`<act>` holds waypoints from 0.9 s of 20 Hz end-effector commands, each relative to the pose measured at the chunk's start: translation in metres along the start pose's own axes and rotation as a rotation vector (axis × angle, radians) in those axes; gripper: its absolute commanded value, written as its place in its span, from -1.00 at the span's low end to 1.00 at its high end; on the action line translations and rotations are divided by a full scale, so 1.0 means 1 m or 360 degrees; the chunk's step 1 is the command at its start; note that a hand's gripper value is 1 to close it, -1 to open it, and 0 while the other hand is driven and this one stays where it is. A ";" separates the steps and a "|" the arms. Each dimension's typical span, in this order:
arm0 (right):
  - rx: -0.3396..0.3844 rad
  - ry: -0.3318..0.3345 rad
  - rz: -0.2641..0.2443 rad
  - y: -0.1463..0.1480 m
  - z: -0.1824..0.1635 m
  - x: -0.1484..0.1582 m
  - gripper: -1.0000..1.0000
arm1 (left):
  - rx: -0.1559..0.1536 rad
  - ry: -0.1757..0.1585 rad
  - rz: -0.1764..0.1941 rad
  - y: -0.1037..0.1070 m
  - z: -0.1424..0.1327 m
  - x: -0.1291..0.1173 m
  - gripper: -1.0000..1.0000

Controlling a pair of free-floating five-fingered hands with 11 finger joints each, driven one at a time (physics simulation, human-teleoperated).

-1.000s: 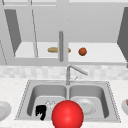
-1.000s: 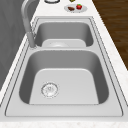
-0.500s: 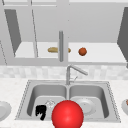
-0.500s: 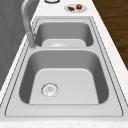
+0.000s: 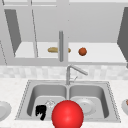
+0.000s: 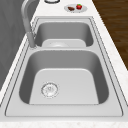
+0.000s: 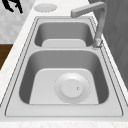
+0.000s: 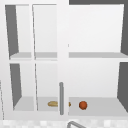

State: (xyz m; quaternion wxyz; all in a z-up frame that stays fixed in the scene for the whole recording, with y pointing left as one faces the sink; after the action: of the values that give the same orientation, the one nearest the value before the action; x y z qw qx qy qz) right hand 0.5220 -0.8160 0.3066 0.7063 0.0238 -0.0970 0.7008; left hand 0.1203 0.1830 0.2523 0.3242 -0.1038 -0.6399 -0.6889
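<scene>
The left robot hand hung at the sink's near-left edge, fingers seemingly curled downward around nothing, with the red ball just to its right.

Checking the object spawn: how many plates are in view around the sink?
3. One plate lies in the sink's right basin; one sits on the counter left of the sink, near the left hand; one on the counter right of it holds food. Others may be hidden.
</scene>
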 end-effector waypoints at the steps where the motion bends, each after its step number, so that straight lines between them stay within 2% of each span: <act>1: -0.0086 -0.0038 -0.0019 -0.004 0.015 0.027 1.00 | 0.0000 0.0000 0.0000 0.000 0.000 0.000 0.00; 5: -0.0090 0.0013 -0.0015 -0.003 0.016 0.032 1.00 | 0.0000 0.0000 0.0000 0.000 0.000 0.000 0.00; 10: -0.0011 0.0052 0.0000 -0.004 0.023 0.039 1.00 | 0.0000 0.0000 0.0000 0.000 0.000 0.000 0.00; 18: -0.0009 0.0148 0.0011 -0.006 0.034 0.065 1.00 | 0.0000 0.0000 0.0000 0.000 0.000 0.000 0.00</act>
State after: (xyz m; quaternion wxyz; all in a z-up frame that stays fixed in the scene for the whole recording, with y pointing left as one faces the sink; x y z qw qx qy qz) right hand 0.5246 -0.7778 0.3302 0.7067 -0.0240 -0.0658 0.7040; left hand 0.1203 0.1830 0.2523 0.3242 -0.1038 -0.6399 -0.6889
